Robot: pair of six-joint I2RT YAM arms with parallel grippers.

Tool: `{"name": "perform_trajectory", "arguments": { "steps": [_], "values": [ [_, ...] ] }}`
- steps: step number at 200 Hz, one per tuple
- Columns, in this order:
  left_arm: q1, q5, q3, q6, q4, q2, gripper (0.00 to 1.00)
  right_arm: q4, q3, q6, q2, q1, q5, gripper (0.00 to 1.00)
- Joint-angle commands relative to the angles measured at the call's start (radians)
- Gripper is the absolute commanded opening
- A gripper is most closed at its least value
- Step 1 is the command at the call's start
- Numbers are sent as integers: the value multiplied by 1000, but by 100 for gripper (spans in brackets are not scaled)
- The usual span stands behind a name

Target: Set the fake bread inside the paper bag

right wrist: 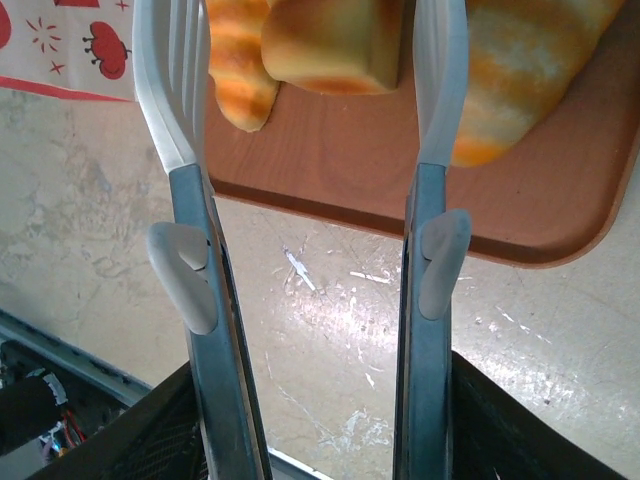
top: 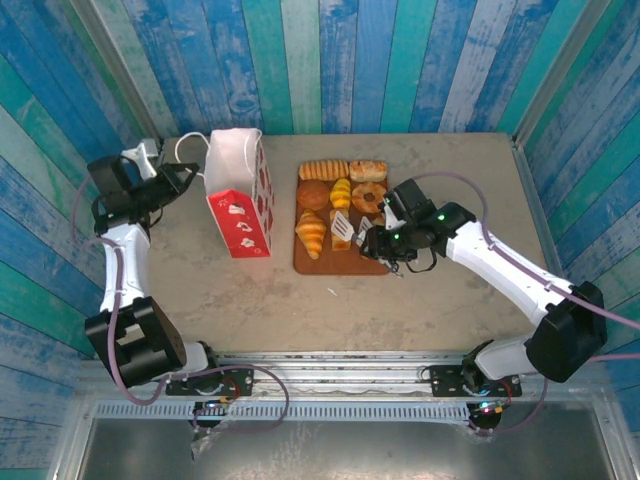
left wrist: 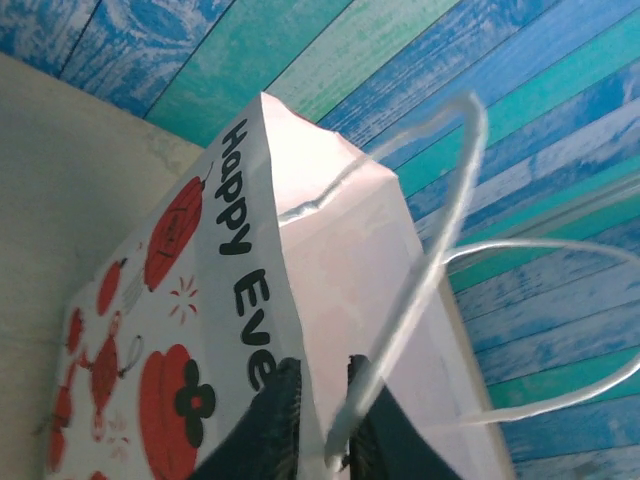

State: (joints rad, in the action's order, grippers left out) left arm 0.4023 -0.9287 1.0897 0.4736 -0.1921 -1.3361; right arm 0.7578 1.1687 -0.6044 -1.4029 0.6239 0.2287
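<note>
Left end effector is seen closed on a loop handle of the paper bag, at the bag's nine o'clock side; in the left wrist view its dark fingers are pinched together on the white handle, with its loop running up from between them. Right end effector is clamped on a pair of tongs, whose two arms are spread apart, so nothing is squeezed between them yet.

By the look of it, the task is judged to be at its start. The bag is steadied for loading, but no piece is lifted and none is seen going in, so every transfer appears to be left to do.

On the table, the flat brown tray is placed near the centre, and the bag is stood upright just beside it at about nine o'clock. The fake bread is all gathered on the tray: seven or so pieces can be counted, with two braided loaves along the twelve o'clock edge, a bun, a croissant and a ring doughnut in the middle, and a larger croissant toward seven o'clock. The inside of the bag is not shown, so whether it holds anything cannot be told.

A blocky pale piece at the tray's six o'clock edge is straddled by the white tong tips and is judged to be the first one picked.
</note>
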Motion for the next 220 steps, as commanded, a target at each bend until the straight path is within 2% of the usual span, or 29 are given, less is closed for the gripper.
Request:
{"name": "perform_trajectory", "arguments": {
  "steps": [1, 28, 146, 183, 220],
  "values": [
    [2, -35, -4, -3, 29, -23, 7, -16, 23, 9, -19, 7, 4, 57],
    [2, -33, -4, 0, 31, -19, 0, -17, 29, 11, -40, 9, -9, 58],
    [1, -36, -11, 8, 32, -10, 0, -59, 84, 24, -166, 42, -6, 57],
    [3, -30, -26, 13, 39, 0, 0, -9, 106, 32, -172, 47, -58, 47],
    [2, -30, -37, 30, 52, 12, 0, -10, 96, 30, -96, 47, -100, 23]
  ]
}}
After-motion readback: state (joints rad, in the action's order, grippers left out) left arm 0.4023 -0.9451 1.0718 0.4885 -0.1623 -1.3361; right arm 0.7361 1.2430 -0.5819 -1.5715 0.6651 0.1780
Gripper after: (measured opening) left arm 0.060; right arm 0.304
